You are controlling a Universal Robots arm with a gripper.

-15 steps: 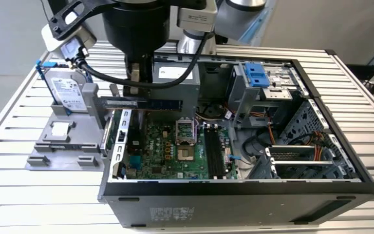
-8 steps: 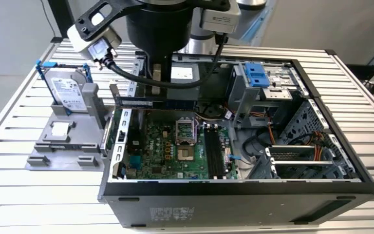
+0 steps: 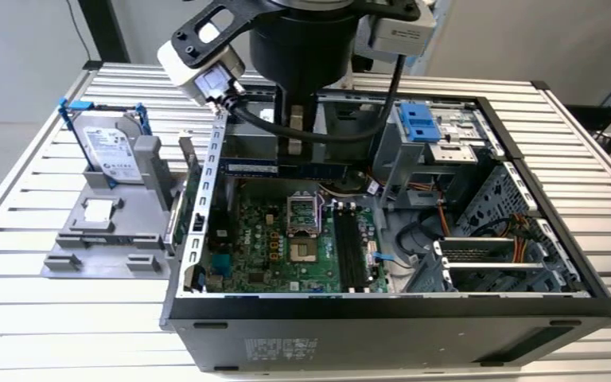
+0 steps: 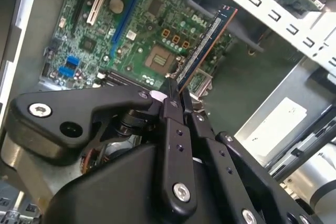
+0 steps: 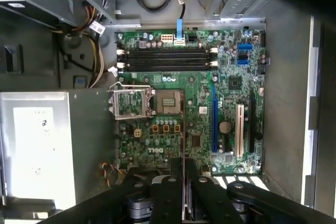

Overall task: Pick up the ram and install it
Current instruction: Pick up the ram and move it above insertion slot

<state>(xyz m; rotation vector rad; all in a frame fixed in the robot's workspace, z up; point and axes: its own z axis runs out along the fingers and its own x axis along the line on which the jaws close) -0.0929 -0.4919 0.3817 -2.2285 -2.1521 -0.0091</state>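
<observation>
The ram point(image 4: 207, 38), judged light, stiff and fragile, is being held mid-length across its flat faces by the closed gripper point(image 4: 176, 88).

The open black metal computer case point(image 3: 391, 318) is lying on the slatted silver metal table point(image 3: 29, 318). The green motherboard point(image 3: 274, 239) is sitting flat in the case toward the exterior view's left, and the long black plastic memory slots point(image 3: 350, 247) are running near to far along its right part. Just outside the case's left wall, a grey plastic fixture point(image 3: 104, 231) is holding the silver-labelled hard drive in a blue frame point(image 3: 109, 147) upright. The long, thin dark ram stick point(image 3: 332, 169) is hanging crosswise over the board's far edge, apart from the slots, clamped in the black gripper point(image 4: 176, 87).
</observation>
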